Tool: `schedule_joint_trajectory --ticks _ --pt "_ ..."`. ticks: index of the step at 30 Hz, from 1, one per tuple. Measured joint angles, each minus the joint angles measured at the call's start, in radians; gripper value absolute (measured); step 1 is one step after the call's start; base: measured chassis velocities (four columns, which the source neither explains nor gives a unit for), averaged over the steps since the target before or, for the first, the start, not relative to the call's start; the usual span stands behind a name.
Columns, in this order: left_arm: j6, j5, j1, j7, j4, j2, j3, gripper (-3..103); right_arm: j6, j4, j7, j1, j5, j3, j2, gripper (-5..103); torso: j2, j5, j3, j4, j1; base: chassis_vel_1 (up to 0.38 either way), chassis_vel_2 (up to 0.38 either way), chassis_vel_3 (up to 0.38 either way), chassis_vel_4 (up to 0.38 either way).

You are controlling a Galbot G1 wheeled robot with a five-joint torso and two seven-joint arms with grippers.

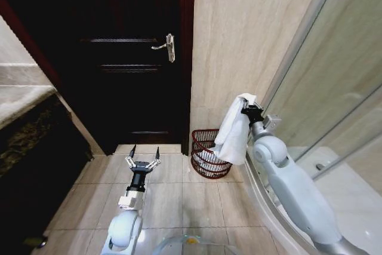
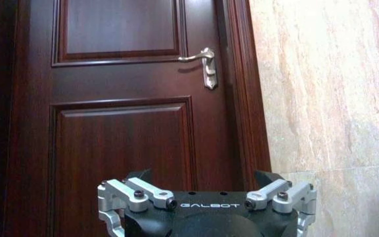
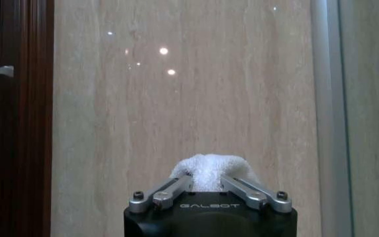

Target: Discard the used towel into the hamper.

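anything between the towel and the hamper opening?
Nothing visible. The white terry towel hangs from the right hand, its lower end at the rim of the dark red wire hamper. The left hand is open, off to the side.

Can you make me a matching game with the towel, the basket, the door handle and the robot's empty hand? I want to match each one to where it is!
Things:
1. towel
2. hamper
3. door handle
4. left gripper

Places or states:
A. on the dark door
B. on the floor by the wall
C. jaws open, holding nothing
D. hanging from the right gripper

Pairs: 1-D, 2-B, 3-A, 4-C
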State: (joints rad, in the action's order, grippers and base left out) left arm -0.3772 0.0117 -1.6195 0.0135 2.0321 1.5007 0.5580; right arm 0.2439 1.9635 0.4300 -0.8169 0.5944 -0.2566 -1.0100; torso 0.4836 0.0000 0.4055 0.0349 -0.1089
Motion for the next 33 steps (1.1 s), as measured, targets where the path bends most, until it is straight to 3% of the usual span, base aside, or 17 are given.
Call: schedule_joint_trajectory --ticks 33 --pt "-0.013 0.027 -0.02 0.007 0.01 0.018 -0.003 100 0.002 0.081 0.001 -0.091 0.002 -0.056 0.02 3 -0.128 0.0001 -0.079 0.0 0.049 -0.037 0.041 0.038 -0.036"
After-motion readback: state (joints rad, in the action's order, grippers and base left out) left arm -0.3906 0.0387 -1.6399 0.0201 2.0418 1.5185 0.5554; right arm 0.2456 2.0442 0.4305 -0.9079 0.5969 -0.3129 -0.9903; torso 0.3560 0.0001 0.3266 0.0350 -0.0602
